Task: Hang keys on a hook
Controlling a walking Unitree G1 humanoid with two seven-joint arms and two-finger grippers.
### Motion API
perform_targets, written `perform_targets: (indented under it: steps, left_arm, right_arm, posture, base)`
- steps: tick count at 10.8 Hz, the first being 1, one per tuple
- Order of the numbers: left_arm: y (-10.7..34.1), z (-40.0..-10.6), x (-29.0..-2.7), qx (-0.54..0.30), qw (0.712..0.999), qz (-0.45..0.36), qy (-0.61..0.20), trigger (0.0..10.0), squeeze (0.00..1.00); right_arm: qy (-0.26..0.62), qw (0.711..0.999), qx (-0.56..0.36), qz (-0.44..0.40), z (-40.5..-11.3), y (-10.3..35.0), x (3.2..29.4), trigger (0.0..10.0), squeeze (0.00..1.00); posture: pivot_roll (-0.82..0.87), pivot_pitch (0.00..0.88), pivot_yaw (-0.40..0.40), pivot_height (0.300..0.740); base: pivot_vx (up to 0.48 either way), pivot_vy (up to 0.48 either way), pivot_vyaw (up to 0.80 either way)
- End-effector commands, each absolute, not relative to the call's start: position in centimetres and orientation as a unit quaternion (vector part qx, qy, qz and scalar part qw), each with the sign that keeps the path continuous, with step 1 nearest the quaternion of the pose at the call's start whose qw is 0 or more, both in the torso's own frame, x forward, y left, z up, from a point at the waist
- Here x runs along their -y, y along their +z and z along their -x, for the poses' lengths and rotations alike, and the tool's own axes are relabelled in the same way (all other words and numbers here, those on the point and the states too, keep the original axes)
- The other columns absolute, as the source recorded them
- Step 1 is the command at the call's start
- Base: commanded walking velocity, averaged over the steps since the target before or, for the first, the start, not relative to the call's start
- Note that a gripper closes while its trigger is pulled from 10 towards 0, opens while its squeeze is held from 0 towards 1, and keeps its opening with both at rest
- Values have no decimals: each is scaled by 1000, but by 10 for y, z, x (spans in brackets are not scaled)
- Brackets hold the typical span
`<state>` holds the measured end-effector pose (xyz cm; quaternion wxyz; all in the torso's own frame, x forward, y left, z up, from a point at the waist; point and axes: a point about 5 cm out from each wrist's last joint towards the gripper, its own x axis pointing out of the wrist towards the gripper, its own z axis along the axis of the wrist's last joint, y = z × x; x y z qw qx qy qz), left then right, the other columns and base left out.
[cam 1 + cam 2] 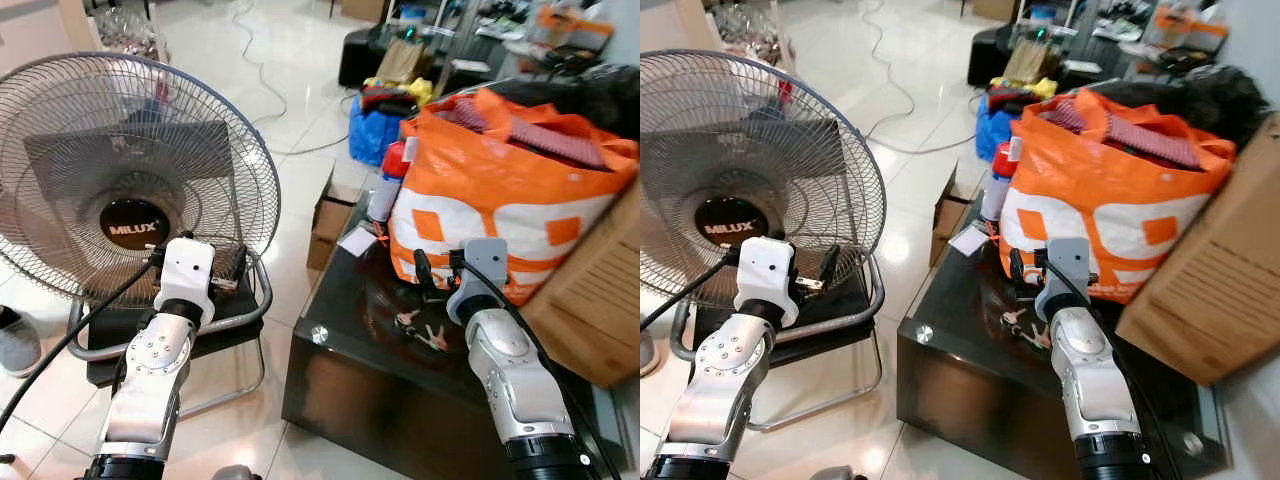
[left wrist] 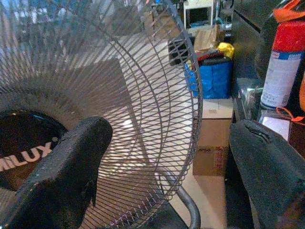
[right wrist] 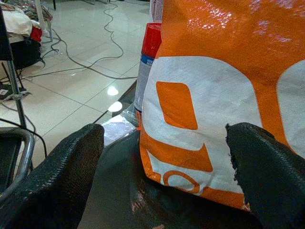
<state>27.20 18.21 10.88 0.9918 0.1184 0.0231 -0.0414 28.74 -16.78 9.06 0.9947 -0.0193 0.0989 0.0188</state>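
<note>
Nearest the camera, the two silver arms reach forward. The right hand (image 1: 432,272) hovers over the dark glossy bench (image 1: 340,385), its two black fingers (image 3: 62,176) set wide apart with nothing between them. The keys (image 1: 421,330) lie flat on the bench top just below and slightly short of that hand, a small cluster of metal and red bits beside the robot's right forearm. They spread roughly along the bench's side-to-side line, though the bunch is too small to read its exact lie.

The left hand (image 1: 232,268), likewise spread apart and empty, is held out over a black chair (image 1: 170,325) and points at the Milux fan (image 1: 130,180) standing on it, well apart from the keys. So the right arm is clearly the nearer one, and it would need to drop and draw back a little to close on them.

Beyond the keys stands an orange bag (image 1: 510,195), with a red-capped spray can (image 3: 145,71) just beside it. No hook can be made out.
</note>
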Motion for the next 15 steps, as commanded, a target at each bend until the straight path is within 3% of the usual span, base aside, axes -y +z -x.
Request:
perform_targets:
  steps: [1, 3, 15]
  left_arm:
    - [113, -272, -179, -17, 992, -120, -42, 10000, 0]
    - [115, -274, -179, -12, 992, -116, -44, 10000, 0]
    - [103, -265, -180, -22, 994, -101, -38, 10000, 0]
  right_arm:
    - [13, 996, -89, 24, -292, 96, 173, 10000, 0]
    - [6, 996, -90, 23, -291, 94, 174, 10000, 0]
    - [8, 995, -97, 29, -286, 91, 175, 10000, 0]
  posture:
    - [79, 0, -103, 740]
    - [77, 0, -101, 740]
    - [79, 0, -133, 740]
  base:
    - [0, 0, 0]
    - [0, 0, 0]
    - [264, 0, 0]
